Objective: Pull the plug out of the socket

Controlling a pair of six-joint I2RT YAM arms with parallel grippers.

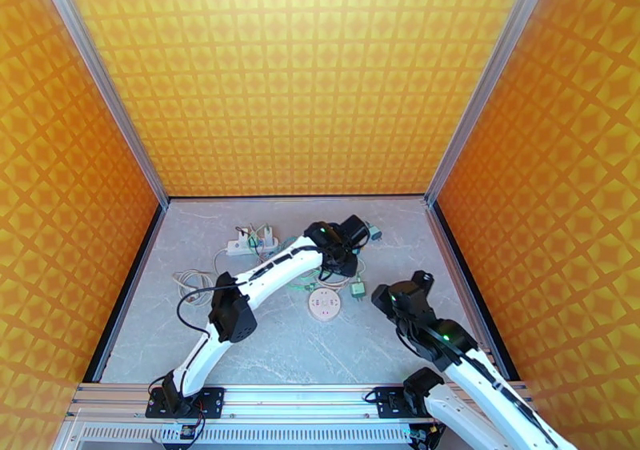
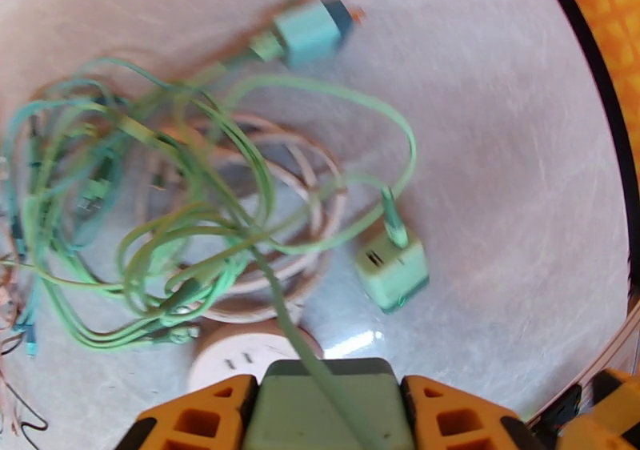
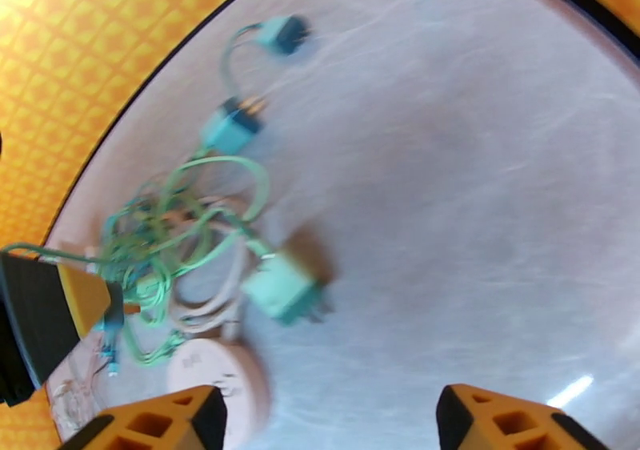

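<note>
The round white socket (image 1: 324, 304) (image 2: 230, 360) (image 3: 214, 373) lies flat on the table with its slots bare. Just right of it, apart from it, the light green plug (image 1: 358, 289) (image 2: 390, 268) (image 3: 283, 287) lies on its side, prongs free and a green cable in its face. My right gripper (image 3: 332, 413) (image 1: 404, 291) hovers open near this plug, nothing between its orange fingers (image 3: 152, 424). My left gripper (image 2: 328, 386) (image 1: 346, 261) sits just behind the socket, shut on a grey-green adaptor block (image 2: 320, 413) with a green cable running out of it.
A tangle of green and white cables (image 2: 160, 227) (image 3: 160, 243) spreads left of the plug. Two more green adaptors (image 3: 230, 127) (image 3: 280, 34) lie farther back. A white power strip (image 1: 240, 245) sits at the back left. Orange walls enclose the table.
</note>
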